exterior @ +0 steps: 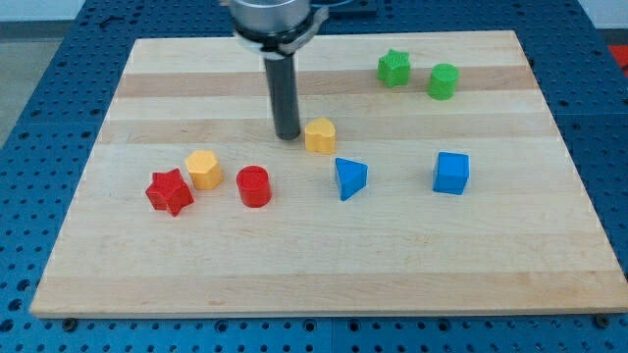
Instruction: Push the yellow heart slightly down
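On a pale wooden board point(324, 265) laid over a blue perforated bench, my tip point(287, 135), the blunt lower end of a straight dark rod with no jaws to spread or press together, rests on the wood gripping nothing. The small yellow heart-shaped block point(320, 135) sits just beside my tip toward the view's right, at about the same height in the view; whether the two touch cannot be told. Below my tip and slightly right lies a blue triangular block point(350, 178), and farther right at that lower level a blue cube-like block point(451, 173). Below and a little left of my tip stands a red cylinder block point(253, 186); farther left are a yellow hexagonal block point(204, 169) and, just beside it toward the view's bottom left, a red star-shaped block point(169, 191). Well to the right and above my tip, near the board's top edge, sit a green star-shaped block point(393, 68) and a green cylinder block point(444, 80).
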